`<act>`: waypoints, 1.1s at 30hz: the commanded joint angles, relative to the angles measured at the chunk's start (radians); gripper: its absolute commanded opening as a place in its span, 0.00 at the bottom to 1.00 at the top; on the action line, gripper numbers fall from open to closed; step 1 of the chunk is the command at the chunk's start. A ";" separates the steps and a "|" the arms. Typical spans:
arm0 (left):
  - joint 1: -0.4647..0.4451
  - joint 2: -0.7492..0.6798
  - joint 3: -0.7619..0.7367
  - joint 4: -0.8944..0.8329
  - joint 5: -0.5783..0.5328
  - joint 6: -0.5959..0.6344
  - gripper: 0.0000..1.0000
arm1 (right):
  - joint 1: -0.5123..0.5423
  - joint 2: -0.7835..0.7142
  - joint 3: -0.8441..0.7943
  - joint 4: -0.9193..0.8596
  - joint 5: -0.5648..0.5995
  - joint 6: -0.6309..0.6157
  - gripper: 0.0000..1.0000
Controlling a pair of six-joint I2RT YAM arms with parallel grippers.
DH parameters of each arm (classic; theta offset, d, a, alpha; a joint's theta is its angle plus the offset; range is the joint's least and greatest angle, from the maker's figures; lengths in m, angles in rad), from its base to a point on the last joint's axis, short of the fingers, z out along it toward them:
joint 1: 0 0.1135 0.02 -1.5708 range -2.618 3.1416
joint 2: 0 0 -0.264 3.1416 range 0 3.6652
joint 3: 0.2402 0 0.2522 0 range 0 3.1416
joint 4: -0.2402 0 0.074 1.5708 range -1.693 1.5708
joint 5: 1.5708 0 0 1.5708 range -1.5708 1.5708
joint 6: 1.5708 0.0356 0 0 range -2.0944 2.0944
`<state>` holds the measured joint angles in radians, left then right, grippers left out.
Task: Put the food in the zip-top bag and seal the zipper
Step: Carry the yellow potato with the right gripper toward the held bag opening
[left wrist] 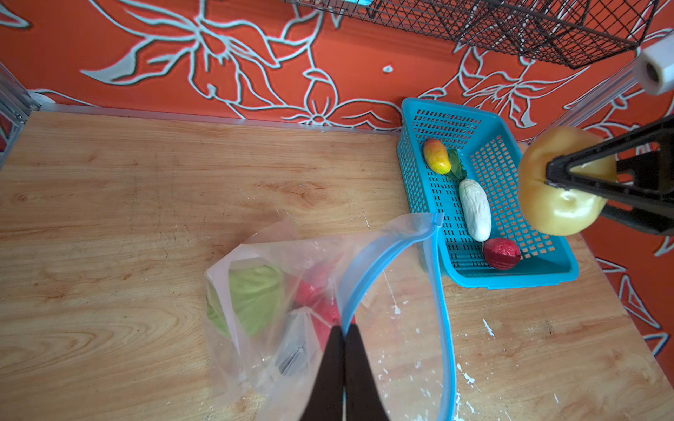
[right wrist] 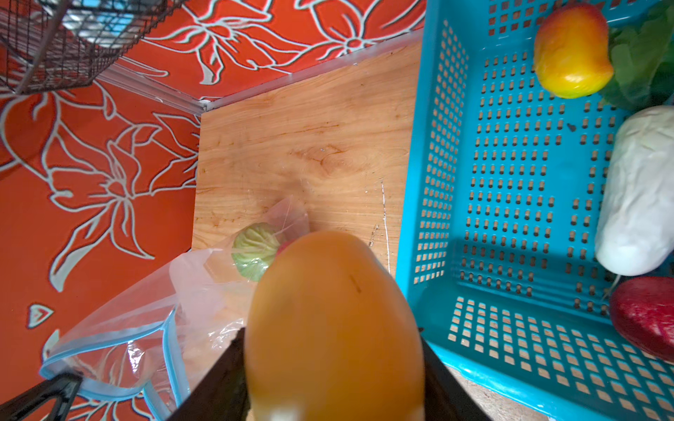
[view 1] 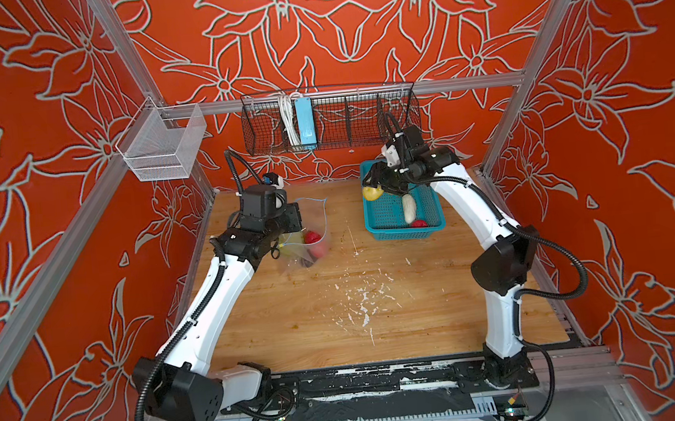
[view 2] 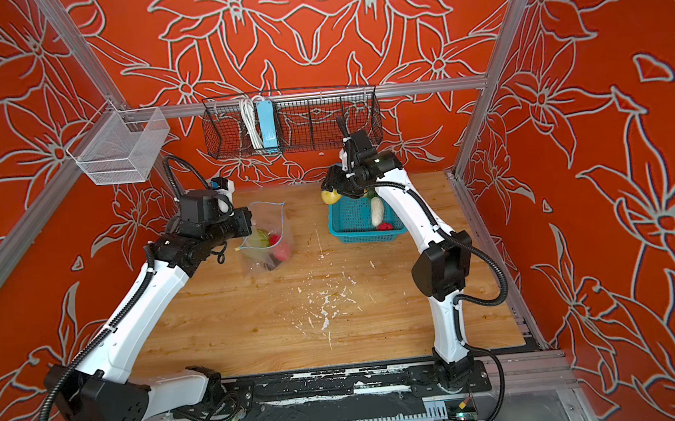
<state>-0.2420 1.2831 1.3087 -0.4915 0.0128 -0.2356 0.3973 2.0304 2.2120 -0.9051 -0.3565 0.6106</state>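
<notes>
Yellow fruit (right wrist: 333, 328) gripped by right fingers (right wrist: 219, 386); arm (view 1: 462, 200) arched.

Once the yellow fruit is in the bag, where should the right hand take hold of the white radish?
Across its narrow middle, coming straight down from above. The white radish lies flat on the basket floor, with the leaf at one end and the dark red fruit at the other; its long sides look clear.
</notes>
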 commanded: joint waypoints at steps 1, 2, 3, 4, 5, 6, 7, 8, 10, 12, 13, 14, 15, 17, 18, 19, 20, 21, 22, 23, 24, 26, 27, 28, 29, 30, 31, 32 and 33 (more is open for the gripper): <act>0.004 -0.023 -0.006 0.016 0.006 -0.003 0.00 | 0.022 -0.045 -0.006 0.016 0.010 0.009 0.43; 0.004 -0.022 -0.006 0.016 0.006 -0.003 0.00 | 0.028 -0.048 -0.005 0.018 0.011 0.009 0.43; 0.004 -0.022 -0.007 0.015 0.006 -0.002 0.00 | 0.036 -0.051 -0.005 0.019 0.014 0.009 0.43; 0.004 -0.024 -0.006 0.016 0.006 -0.002 0.00 | 0.042 -0.056 -0.006 0.022 0.017 0.010 0.43; 0.004 -0.022 -0.006 0.016 0.006 -0.001 0.00 | 0.050 -0.058 -0.006 0.024 0.017 0.010 0.43; 0.004 -0.021 -0.006 0.016 0.006 -0.001 0.00 | 0.057 -0.062 -0.006 0.028 0.017 0.011 0.43; 0.004 -0.021 -0.006 0.016 0.006 -0.001 0.00 | 0.065 -0.064 -0.005 0.033 0.017 0.012 0.43; 0.004 -0.022 -0.006 0.016 0.006 -0.001 0.00 | 0.071 -0.066 -0.004 0.034 0.017 0.013 0.43; 0.004 -0.022 -0.006 0.016 0.006 -0.002 0.00 | 0.084 -0.070 -0.003 0.043 0.019 0.013 0.43; 0.004 -0.022 -0.006 0.016 0.004 -0.003 0.00 | 0.096 -0.071 -0.002 0.048 0.023 0.014 0.43; 0.004 -0.022 -0.008 0.017 0.003 -0.003 0.00 | 0.102 -0.071 -0.002 0.051 0.025 0.013 0.43; 0.004 -0.021 -0.008 0.018 0.003 -0.003 0.00 | 0.105 -0.073 -0.002 0.055 0.027 0.014 0.43; 0.004 -0.020 -0.008 0.018 0.003 -0.004 0.00 | 0.110 -0.073 -0.003 0.057 0.030 0.015 0.43; 0.004 -0.018 -0.006 0.018 0.004 -0.003 0.00 | 0.120 -0.077 -0.005 0.062 0.040 0.019 0.43; 0.004 -0.019 -0.006 0.016 0.004 -0.003 0.00 | 0.125 -0.079 -0.006 0.064 0.048 0.020 0.43; 0.004 -0.019 -0.006 0.016 0.004 -0.003 0.00 | 0.131 -0.083 -0.008 0.067 0.056 0.021 0.43; 0.005 -0.019 -0.006 0.016 0.004 -0.004 0.00 | 0.137 -0.086 -0.010 0.070 0.061 0.020 0.43; 0.004 -0.020 -0.006 0.016 0.004 -0.001 0.00 | 0.143 -0.089 -0.012 0.073 0.068 0.021 0.43; 0.004 -0.021 -0.006 0.016 0.003 -0.002 0.00 | 0.148 -0.094 -0.015 0.079 0.071 0.020 0.43; 0.004 -0.021 -0.008 0.018 0.001 -0.002 0.00 | 0.156 -0.097 -0.018 0.087 0.073 0.023 0.43; 0.004 -0.021 -0.008 0.018 0.001 -0.002 0.00 | 0.162 -0.100 -0.021 0.095 0.073 0.026 0.43; 0.004 -0.021 -0.008 0.018 0.004 -0.002 0.00 | 0.176 -0.106 -0.028 0.112 0.072 0.030 0.43; 0.004 -0.021 -0.008 0.018 0.004 -0.002 0.00 | 0.184 -0.109 -0.031 0.121 0.071 0.033 0.43; 0.004 -0.021 -0.008 0.018 0.004 -0.002 0.00 | 0.191 -0.110 -0.033 0.128 0.071 0.036 0.43; 0.004 -0.021 -0.008 0.018 0.004 -0.001 0.00 | 0.199 -0.111 -0.036 0.134 0.071 0.039 0.43; 0.004 -0.022 -0.008 0.018 0.004 -0.001 0.00 | 0.206 -0.113 -0.041 0.144 0.071 0.041 0.43; 0.004 -0.022 -0.007 0.018 0.003 -0.001 0.00 | 0.211 -0.114 -0.044 0.150 0.070 0.043 0.43; 0.005 -0.022 -0.008 0.018 0.003 -0.001 0.00 | 0.218 -0.115 -0.050 0.158 0.070 0.047 0.43; 0.004 -0.022 -0.008 0.018 0.003 -0.001 0.00 | 0.224 -0.115 -0.053 0.166 0.070 0.050 0.43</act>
<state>-0.2420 1.2819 1.3087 -0.4915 0.0128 -0.2356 0.6056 1.9530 2.1746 -0.7868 -0.3008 0.6342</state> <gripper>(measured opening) 0.047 0.610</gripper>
